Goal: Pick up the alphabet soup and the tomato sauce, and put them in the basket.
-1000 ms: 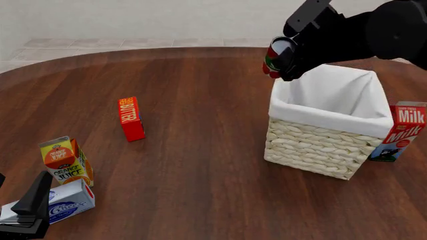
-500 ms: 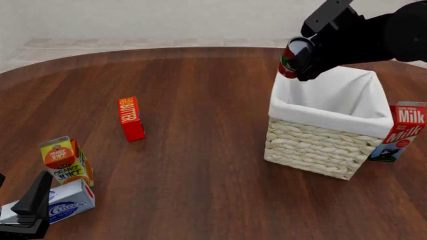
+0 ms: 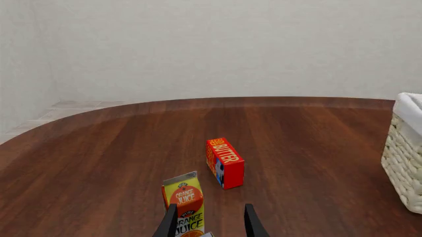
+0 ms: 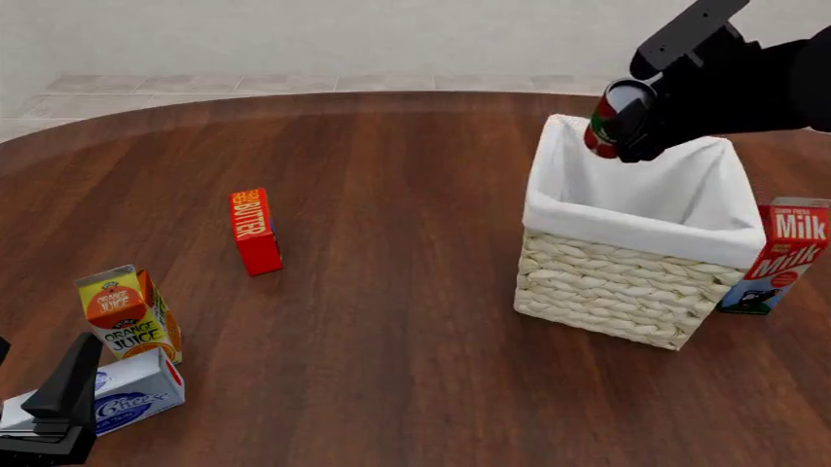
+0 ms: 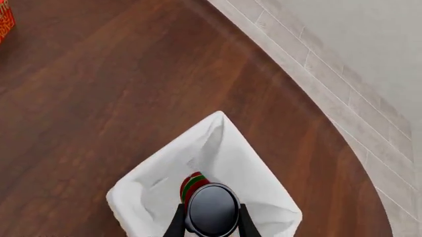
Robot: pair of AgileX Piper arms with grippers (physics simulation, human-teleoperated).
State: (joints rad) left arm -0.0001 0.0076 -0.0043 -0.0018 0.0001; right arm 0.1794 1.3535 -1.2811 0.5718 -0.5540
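The right gripper (image 4: 621, 131) hung above the large square pale wicker basket with white cloth lining (image 4: 632, 277), its jaws clamped on the small red-and-green labelled can of tomato sauce (image 4: 605, 125), which was tilted over the basket's open mouth. In the right wrist view the can (image 5: 195, 186) sat between the fingers (image 5: 177, 223) over the white lining (image 5: 165, 190). The left gripper (image 3: 209, 224) hovered low over the dark wooden surface (image 4: 377, 321) beside the orange juice carton (image 4: 127, 313), jaws parted and holding nothing.

Butter box (image 4: 256, 232), orange juice (image 4: 128, 313), milk (image 4: 779, 255), perhaps cream cheese (image 4: 124, 394).
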